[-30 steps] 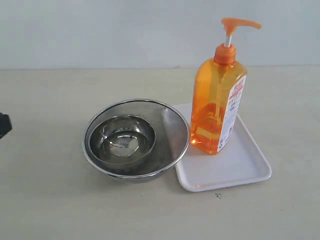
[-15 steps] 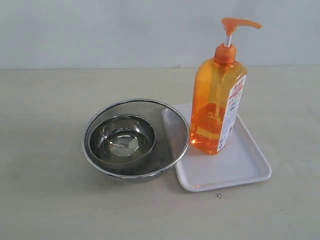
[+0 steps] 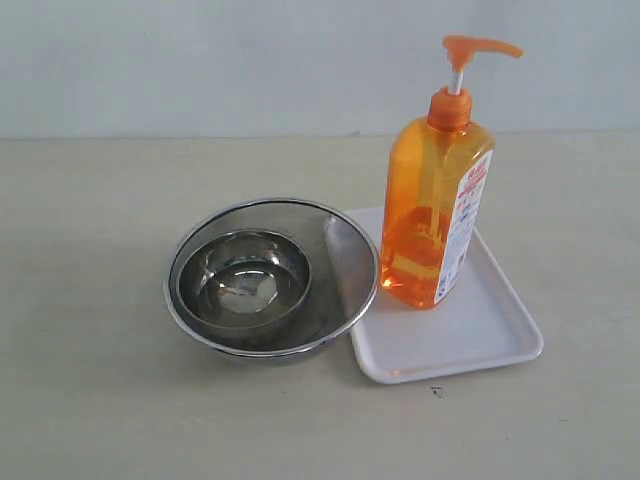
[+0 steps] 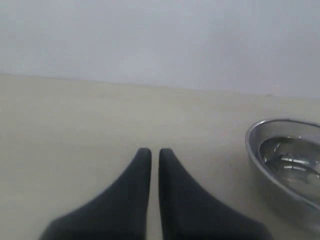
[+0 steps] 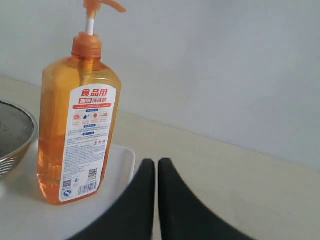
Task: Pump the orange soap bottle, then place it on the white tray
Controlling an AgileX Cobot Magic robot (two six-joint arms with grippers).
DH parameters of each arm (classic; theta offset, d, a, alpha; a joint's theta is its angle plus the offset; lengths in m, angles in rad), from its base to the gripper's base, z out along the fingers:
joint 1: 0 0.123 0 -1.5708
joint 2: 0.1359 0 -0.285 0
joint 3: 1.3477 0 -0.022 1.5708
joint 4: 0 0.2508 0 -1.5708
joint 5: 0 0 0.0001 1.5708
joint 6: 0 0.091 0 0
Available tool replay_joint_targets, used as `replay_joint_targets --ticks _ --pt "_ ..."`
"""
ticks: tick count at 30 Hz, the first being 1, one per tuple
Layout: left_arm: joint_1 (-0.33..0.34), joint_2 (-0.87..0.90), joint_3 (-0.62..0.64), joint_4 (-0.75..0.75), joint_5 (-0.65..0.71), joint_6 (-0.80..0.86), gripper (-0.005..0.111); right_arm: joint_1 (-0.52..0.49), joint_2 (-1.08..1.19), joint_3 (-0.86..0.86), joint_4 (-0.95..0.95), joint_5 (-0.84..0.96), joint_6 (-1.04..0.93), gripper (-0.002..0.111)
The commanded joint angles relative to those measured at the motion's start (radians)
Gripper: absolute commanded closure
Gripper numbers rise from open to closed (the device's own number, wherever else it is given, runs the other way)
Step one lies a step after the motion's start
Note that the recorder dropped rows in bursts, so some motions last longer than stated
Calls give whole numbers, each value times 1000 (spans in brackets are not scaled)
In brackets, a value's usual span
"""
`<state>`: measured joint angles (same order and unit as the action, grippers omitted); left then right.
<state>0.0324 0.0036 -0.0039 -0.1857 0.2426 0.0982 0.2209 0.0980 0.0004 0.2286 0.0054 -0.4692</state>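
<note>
The orange soap bottle point(image 3: 432, 214) stands upright on the white tray point(image 3: 470, 335), its pump head raised on the white stem; the right wrist view shows the bottle point(image 5: 75, 125) with its label on the tray point(image 5: 117, 165). Neither arm appears in the exterior view. My left gripper point(image 4: 151, 152) is shut and empty over bare table, to the left of the steel bowls. My right gripper point(image 5: 156, 164) is shut and empty, beside the tray's edge and apart from the bottle.
Two nested round steel bowls point(image 3: 270, 275) sit against the tray's left side; the larger bowl's rim point(image 4: 280, 165) shows in the left wrist view. A pale wall point(image 3: 200, 60) backs the beige table point(image 3: 100, 400).
A dark part of the left arm at the exterior view's left edge has withdrawn out of sight. The bottle, tray and bowls have not moved.
</note>
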Motion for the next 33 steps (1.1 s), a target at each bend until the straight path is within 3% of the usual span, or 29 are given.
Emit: replay_joint_targets --ticks 1,18,24,33 --pt "7 -4 4 -10 69 7 101 -2 -6 0 -3 -5 0 108" --pt "7 -4 4 -2 47 4 101 -2 -6 0 0 -5 0 108" --pt "7 -4 4 186 50 -248 101 -2 -6 0 0 -5 0 108" --pt "7 -4 4 167 59 -264 101 -2 -6 0 0 -5 0 108"
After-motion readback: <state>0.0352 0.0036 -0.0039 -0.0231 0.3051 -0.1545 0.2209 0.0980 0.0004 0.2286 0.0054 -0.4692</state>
